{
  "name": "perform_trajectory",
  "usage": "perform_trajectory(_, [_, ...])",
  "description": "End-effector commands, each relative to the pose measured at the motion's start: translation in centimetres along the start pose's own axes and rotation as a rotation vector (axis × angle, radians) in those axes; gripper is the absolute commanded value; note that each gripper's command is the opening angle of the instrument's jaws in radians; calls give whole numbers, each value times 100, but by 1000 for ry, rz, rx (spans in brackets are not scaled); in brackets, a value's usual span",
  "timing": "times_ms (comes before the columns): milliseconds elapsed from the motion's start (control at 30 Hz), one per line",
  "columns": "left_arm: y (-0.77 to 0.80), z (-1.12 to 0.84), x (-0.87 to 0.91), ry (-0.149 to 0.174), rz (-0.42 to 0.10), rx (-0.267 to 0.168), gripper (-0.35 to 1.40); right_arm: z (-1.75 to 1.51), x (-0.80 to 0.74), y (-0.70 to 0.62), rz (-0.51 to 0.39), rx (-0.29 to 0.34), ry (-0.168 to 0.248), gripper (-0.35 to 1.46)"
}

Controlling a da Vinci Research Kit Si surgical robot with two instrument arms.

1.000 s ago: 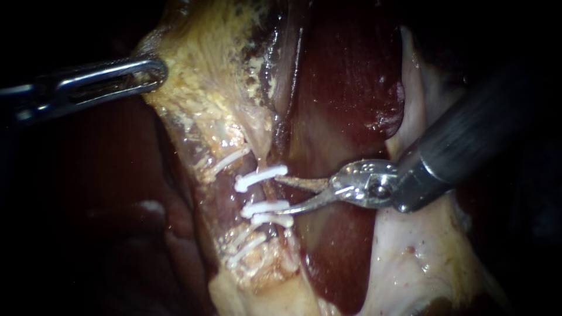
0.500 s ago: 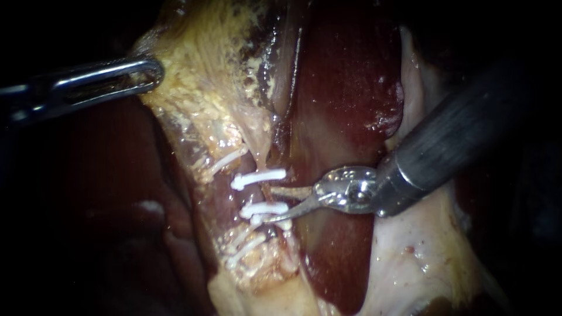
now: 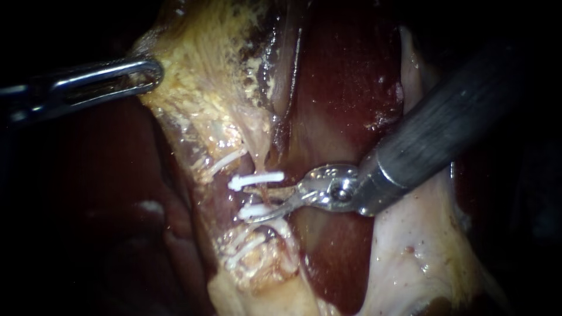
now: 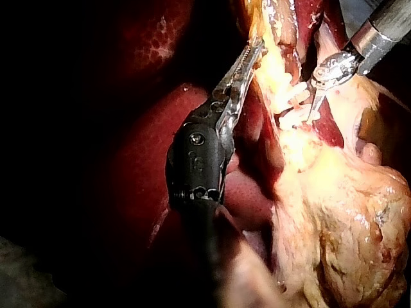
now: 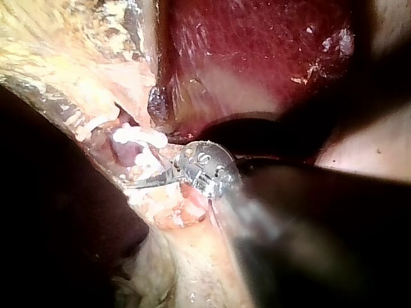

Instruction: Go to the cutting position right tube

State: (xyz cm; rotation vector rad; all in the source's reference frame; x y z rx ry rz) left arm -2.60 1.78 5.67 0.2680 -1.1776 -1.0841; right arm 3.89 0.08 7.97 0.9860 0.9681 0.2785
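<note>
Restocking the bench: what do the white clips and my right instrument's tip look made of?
Clips: probably plastic, matte opaque white with no glint. Right instrument tip: metal, polished silver with bright highlights at the hinge; the upper of its open blades looks dull and brown-stained.

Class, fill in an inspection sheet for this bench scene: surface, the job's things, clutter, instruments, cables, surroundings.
Surface: dark red liver, with yellowish fatty tissue lying over it.
Job's things: right tube bearing a white upper clip and lower clip; further clips on the tissue beside it.
Clutter: nothing seen.
Instruments: left instrument shut on the fatty tissue's edge; right instrument open, its blades reaching either side of the right tube, between the two clips.
Cables: nothing seen.
Surroundings: dark beyond the tissue; nothing seen.
</note>
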Motion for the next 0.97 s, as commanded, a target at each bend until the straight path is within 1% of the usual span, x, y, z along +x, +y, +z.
perform_trajectory(33, [0, 0, 0, 0, 0, 0, -35, 2, 1, 1, -3, -3, 8, 120])
perform_trajectory(133, [0, 1, 0, 0, 0, 0, -35, 10, 7, 4, -5, -8, 13, 119])
perform_trajectory(267, [0, 1, 0, 0, 0, 0, -35, 15, 11, 6, -9, -11, 14, 119])
perform_trajectory(500, [0, 1, 0, 0, 0, 0, -35, 14, 10, 10, -4, -12, 15, 119])
perform_trajectory(967, [0, 1, 0, 0, 0, 0, -35, 12, 9, 11, -4, -11, 14, 120])
